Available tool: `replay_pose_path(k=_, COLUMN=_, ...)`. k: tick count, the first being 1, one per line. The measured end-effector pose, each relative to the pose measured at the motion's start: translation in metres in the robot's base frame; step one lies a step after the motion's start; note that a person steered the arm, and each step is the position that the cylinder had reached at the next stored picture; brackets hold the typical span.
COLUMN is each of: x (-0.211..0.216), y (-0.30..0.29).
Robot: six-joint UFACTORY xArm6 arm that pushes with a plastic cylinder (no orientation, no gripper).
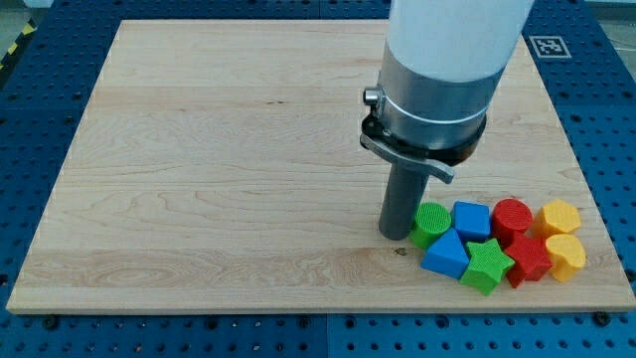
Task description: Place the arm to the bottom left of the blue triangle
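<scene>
Pale wood makes up our bench (219, 149), a board lying on a blue perforated surface (606, 109). Our tool is a plain dark rod with no jaws, so it neither opens nor closes and has hold of nothing. Its lower end, my tip (396, 236), stands on the board at the left edge of the cluster of blocks near the view's bottom right.

Just right of the tip, close or touching, sits the green cylinder (430, 224). The blue triangle (446, 255) lies below and right of the tip, just under that cylinder, so the tip is at its upper left. Next to it are the blue cube (471, 219) above and the green star (487, 266) to the right. Farther right sit a red cylinder (512, 218), a red star-like block (530, 258), and two yellow blocks (558, 217) (565, 256).
</scene>
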State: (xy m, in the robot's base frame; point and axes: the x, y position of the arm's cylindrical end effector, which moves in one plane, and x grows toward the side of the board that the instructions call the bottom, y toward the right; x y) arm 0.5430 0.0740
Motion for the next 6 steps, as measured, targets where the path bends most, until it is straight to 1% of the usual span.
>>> replay_pose_path(k=2, x=-0.046, y=0.000)
replay_pose_path(k=3, x=-0.052, y=0.000)
replay_pose_path(k=4, x=-0.044, y=-0.020)
replay_pose_path(k=5, x=-0.014, y=-0.031)
replay_pose_path(k=6, x=0.030, y=-0.025)
